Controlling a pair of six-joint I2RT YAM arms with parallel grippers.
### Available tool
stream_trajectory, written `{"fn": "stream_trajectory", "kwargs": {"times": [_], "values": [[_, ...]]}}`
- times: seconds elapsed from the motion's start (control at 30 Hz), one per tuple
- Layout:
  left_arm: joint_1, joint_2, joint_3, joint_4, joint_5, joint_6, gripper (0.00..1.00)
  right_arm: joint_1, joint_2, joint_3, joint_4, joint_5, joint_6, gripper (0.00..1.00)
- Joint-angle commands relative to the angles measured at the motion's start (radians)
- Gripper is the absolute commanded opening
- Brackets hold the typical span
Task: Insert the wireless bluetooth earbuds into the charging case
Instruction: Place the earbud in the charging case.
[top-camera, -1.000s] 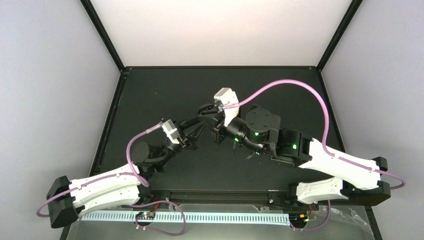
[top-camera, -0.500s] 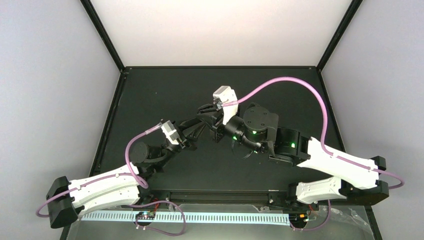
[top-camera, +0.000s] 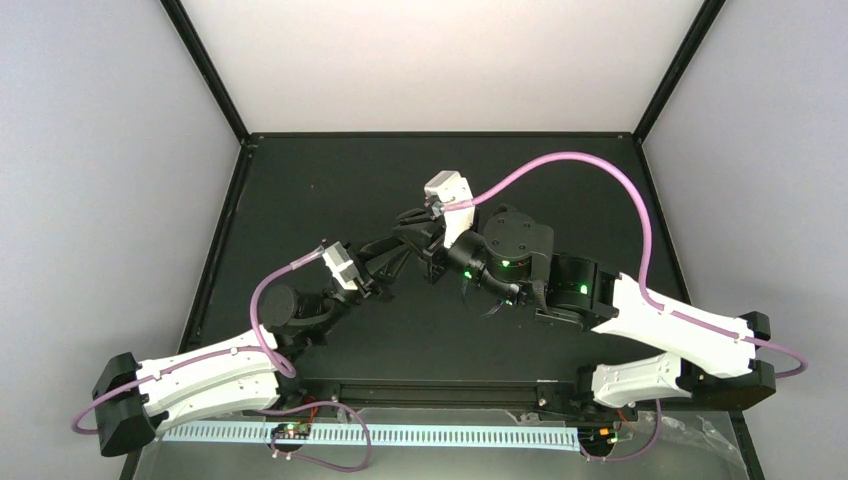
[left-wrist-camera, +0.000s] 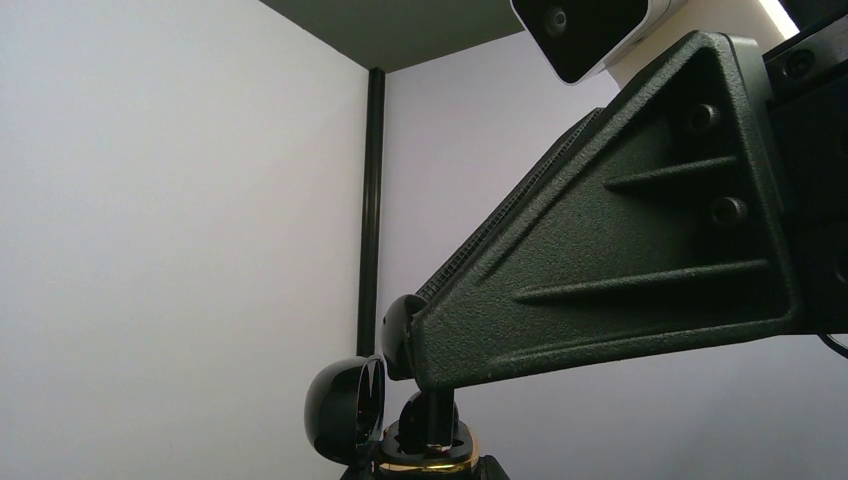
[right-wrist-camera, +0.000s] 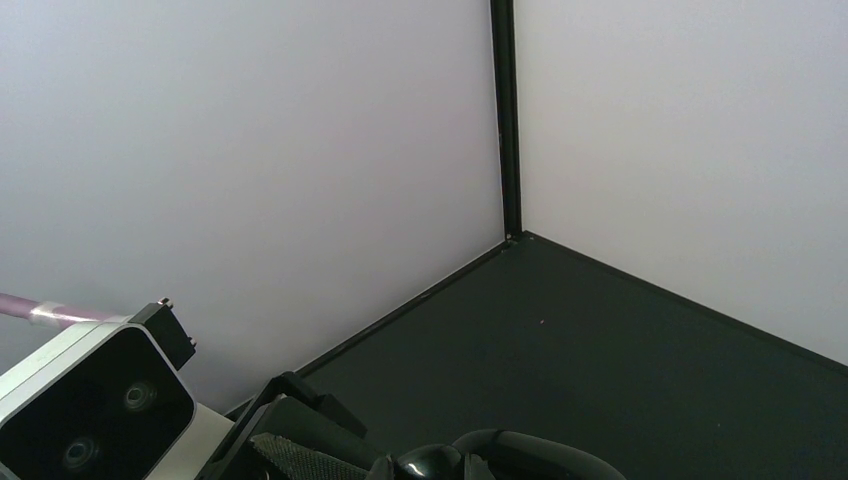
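Pale lilac-grey walls (top-camera: 100, 200) with black corner posts (left-wrist-camera: 370, 210) enclose a black table (top-camera: 330, 180). The left arm (top-camera: 210, 375) comes in from the near left and the right arm (top-camera: 680, 325) from the near right, and they meet near the table's middle. A pink cable (top-camera: 600, 170) loops high over the far right side to the right wrist camera (top-camera: 447, 190). The left wrist camera (top-camera: 340, 263) sits left of the meeting point.

The left gripper (top-camera: 415, 240) points toward the far right. Its jaws are held apart, with the charging case (left-wrist-camera: 345, 408) at its tips, apparently pinched. The case looks glossy and dark, its domed lid swung open to the left above a brass-coloured rim (left-wrist-camera: 425, 455). From above, the wrists and fingers cover it.

The right gripper (top-camera: 420, 225) reaches in from the right, just over the case. One textured black finger (left-wrist-camera: 620, 250) fills much of the right half of the left wrist view and blocks what lies behind it. How far the right jaws are spread cannot be told.

A small glossy dark knob (left-wrist-camera: 400, 325) sits at that finger's tip, just above the rim. Whether it is one of the earbuds cannot be told.
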Motion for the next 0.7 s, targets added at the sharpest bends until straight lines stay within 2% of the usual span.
{"fn": "stream_trajectory", "kwargs": {"times": [0.0, 0.67], "values": [[-0.005, -0.015, 0.022, 0.042, 0.006, 0.015, 0.02, -0.006, 0.006, 0.023, -0.031, 0.011, 0.016, 0.11], [-0.005, -0.027, 0.008, 0.067, 0.013, 0.014, 0.02, -0.015, 0.027, 0.038, -0.085, 0.020, 0.033, 0.11]]}}
